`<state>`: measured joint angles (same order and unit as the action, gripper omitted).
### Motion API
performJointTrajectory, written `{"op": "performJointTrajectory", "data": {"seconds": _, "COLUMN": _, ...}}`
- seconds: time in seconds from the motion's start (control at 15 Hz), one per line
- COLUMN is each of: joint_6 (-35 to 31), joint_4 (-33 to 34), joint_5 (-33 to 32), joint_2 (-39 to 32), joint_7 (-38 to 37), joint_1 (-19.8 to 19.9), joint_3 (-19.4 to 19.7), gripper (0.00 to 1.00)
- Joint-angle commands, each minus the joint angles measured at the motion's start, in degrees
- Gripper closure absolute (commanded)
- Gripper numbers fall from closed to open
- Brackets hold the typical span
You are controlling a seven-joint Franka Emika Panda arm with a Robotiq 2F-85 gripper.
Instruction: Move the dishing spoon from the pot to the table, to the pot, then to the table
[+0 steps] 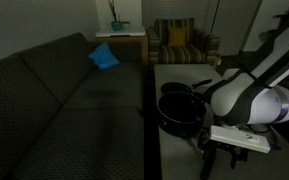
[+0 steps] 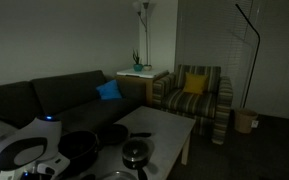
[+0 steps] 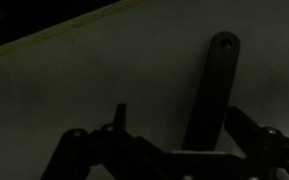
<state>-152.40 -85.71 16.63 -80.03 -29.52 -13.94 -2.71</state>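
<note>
In the wrist view the dishing spoon [image 3: 212, 85] shows as a slim dark handle lying flat on the pale table [image 3: 94, 80]. Its rounded end points away from me. My gripper [image 3: 177, 113] hangs open just above it. The handle runs between the two fingers, closer to the right finger [image 3: 246, 125], and nothing is clamped. In an exterior view the big black pot [image 1: 177, 108] stands on the table [image 1: 184, 72] right beside my arm, with the gripper [image 1: 216, 150] low near the table's near end. The arm only partly hides the spoon in the first exterior view.
A shallower black pan [image 2: 110, 135] and a small lidded pan [image 2: 136, 153] stand on the table [image 2: 164, 125] near the pot [image 2: 79, 148]. A dark sofa [image 1: 54, 100] with a blue cushion runs along one side. A striped armchair [image 2: 196, 98] stands beyond the far end.
</note>
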Motion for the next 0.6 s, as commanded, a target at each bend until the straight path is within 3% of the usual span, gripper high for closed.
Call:
{"op": "performJointTrajectory", "data": {"seconds": 0.0, "joint_6": 1.2, "joint_4": 2.1, "joint_5": -0.8, "joint_2": -0.8, "joint_7": 0.8, "joint_1": -0.3, "joint_3": 0.4, "gripper": 0.0}}
{"op": "performJointTrajectory", "data": {"seconds": 0.53, "joint_6": 0.7, "joint_4": 3.0, "joint_5": -1.0, "joint_2": -0.3, "joint_7": 2.3, "joint_1": 0.1, "joint_3": 0.1, "gripper": 0.0}}
